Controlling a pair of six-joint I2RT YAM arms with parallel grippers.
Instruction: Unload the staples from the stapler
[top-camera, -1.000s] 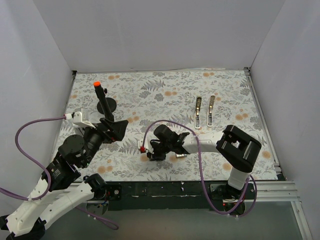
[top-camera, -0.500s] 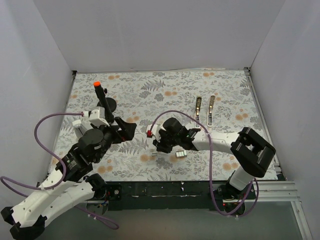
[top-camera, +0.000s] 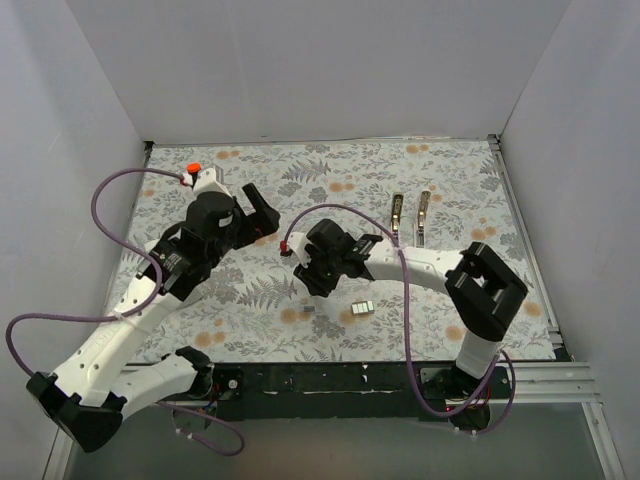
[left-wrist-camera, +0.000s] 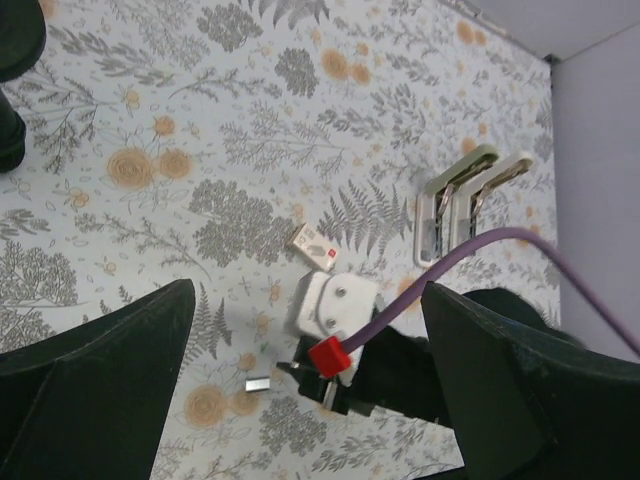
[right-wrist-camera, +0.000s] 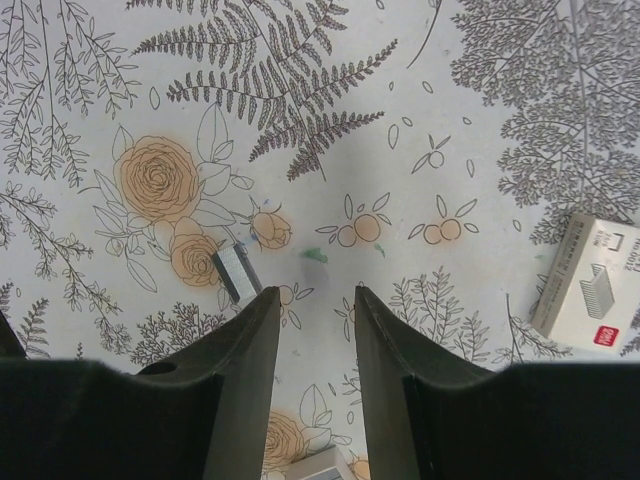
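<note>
At far left an orange cap (top-camera: 194, 168) peeks from behind the left arm. The left pincer (top-camera: 260, 208) hangs high above the floral tabletop (top-camera: 460, 170), its fingers spread wide and holding nothing. Below it the right pincer (right-wrist-camera: 308, 295) hovers low, jaws slightly apart and empty. One short strip of the staples (right-wrist-camera: 237, 275) lies flat just left of its left finger, and a small pale box lies to the strip's right. A small white-pink box (right-wrist-camera: 590, 280) sits to the pincer's right. A purple cable (top-camera: 345, 212) arcs over the right arm's wrist. Beyond it, well apart at right, two narrow staplers lie side by side
</note>
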